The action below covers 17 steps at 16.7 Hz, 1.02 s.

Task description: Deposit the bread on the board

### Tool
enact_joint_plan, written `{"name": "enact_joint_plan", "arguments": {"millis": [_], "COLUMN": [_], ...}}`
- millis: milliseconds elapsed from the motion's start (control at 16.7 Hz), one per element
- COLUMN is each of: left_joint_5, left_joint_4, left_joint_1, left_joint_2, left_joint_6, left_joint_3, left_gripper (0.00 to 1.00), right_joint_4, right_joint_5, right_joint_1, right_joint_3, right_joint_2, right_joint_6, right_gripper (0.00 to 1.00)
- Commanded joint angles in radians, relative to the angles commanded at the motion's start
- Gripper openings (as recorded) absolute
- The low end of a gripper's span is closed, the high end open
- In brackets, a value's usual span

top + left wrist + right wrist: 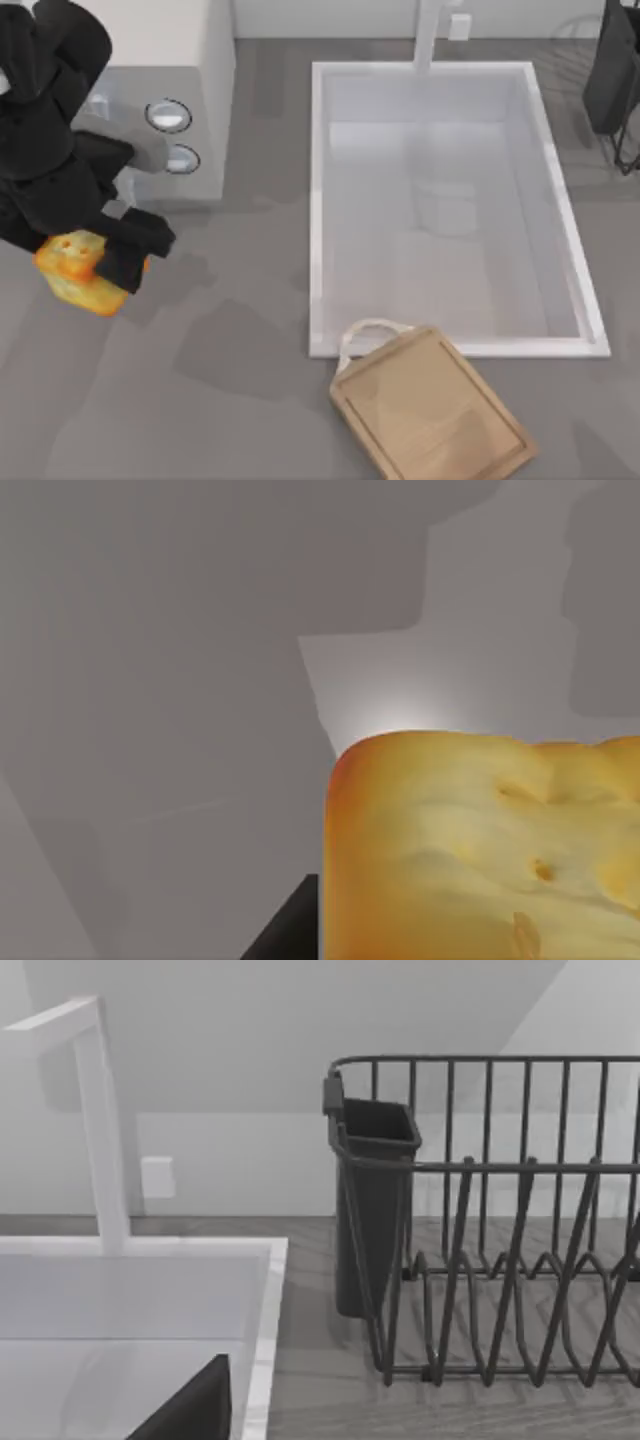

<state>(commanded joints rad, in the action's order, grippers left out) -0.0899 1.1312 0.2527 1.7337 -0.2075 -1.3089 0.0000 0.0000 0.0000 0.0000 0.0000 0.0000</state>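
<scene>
The bread (75,268), a golden-orange blocky chunk, is at the left of the counter with my left gripper (105,262) shut on it; its dark shadow falls on the counter to the right. Close up in the left wrist view, the bread (480,850) sits beside one dark finger (290,935). The board (430,415), light tan with a white loop handle (365,330), lies tilted at the front, just below the sink's near-left corner, far to the right of the bread. My right arm (615,70) stays parked at the far right.
A white sink (318,200) with a faucet (430,30) takes up the middle and right. A pale appliance with two round knobs (170,116) stands at the back left. A dark wire dish rack (500,1220) with a cup holder is at the back right.
</scene>
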Motion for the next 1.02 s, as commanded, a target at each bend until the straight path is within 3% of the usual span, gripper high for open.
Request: {"name": "enact_joint_plan", "arguments": {"millis": [300,540,780,1020], "left_joint_5": [-0.046,-0.036,0.023,0.082], "left_joint_4": [0.015,0.040,0.059,0.070], "left_joint_1": [0.307,0.524,0.673,0.745], "left_joint_2": [0.145,0.278,0.380,0.436], "left_joint_6": [0.510,0.867,1.071,1.171], "left_joint_3": [-0.136,-0.271,-0.405,-0.490], "left_gripper": [0.00,0.00,0.00,0.00], "right_joint_4": [0.000,0.000,0.000,0.000], "right_joint_5": [0.000,0.000,0.000,0.000], "right_joint_1": [0.000,0.000,0.000,0.000], "right_joint_3": [0.000,0.000,0.000,0.000], "right_joint_2": [0.000,0.000,0.000,0.000], "right_joint_6": [0.000,0.000,0.000,0.000], "right_gripper": [1.00,1.00,1.00,1.00]}}
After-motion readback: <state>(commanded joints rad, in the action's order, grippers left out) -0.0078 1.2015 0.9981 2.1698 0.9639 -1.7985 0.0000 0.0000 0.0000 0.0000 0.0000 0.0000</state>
